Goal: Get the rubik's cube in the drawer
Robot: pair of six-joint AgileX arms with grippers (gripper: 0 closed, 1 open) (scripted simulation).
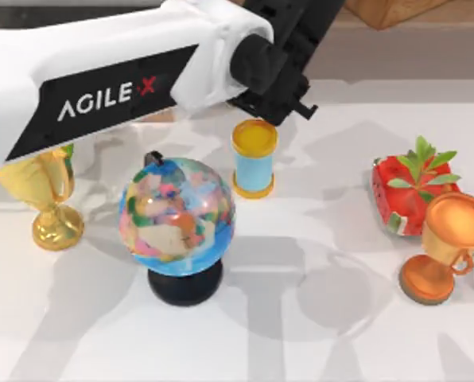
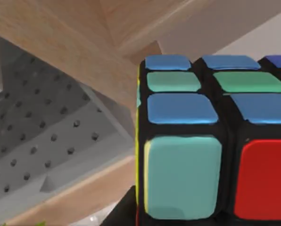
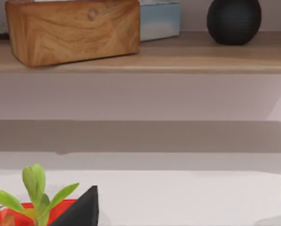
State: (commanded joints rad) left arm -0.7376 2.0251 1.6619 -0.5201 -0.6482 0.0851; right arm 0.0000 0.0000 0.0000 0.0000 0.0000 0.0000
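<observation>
Top view: left arm reaches across upper frame, its pincer above the yellow-blue spool, grip state not discernible there; left wrist view: rubik's cube fills right frame, right against the pincer, apparently held, wooden drawer at upper left.

the left arm carries white "agile" lettering and a red "x" on its black panel.
</observation>
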